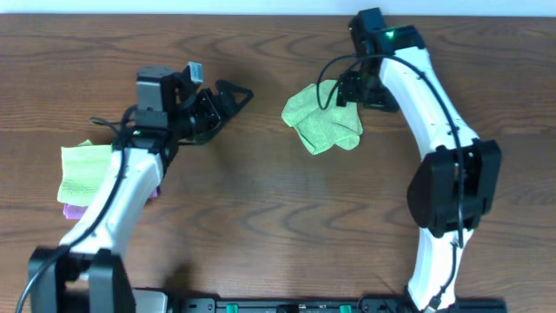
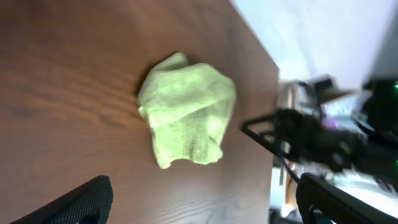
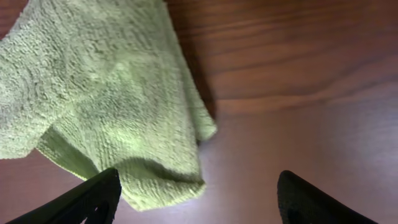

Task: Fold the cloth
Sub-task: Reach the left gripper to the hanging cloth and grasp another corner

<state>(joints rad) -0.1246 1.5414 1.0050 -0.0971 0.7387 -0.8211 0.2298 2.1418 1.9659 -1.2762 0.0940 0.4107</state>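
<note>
The right gripper (image 3: 198, 177) has its fingers (image 3: 93, 196) spread wide, and they hold nothing. The crumpled green cloth (image 3: 106, 93) lies on the table (image 3: 298, 74) below them, filling the upper left of the wrist frame. The left gripper (image 2: 205, 186) is also released and empty, and it points at the cloth from a little apart. In the overhead view the cloth is at upper centre. A folded pile (image 1: 82, 169) lies at the left edge, beside the left arm.

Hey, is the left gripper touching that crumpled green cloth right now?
Apart. The overhead view shows a strip of table between the left gripper and the green cloth.
</note>
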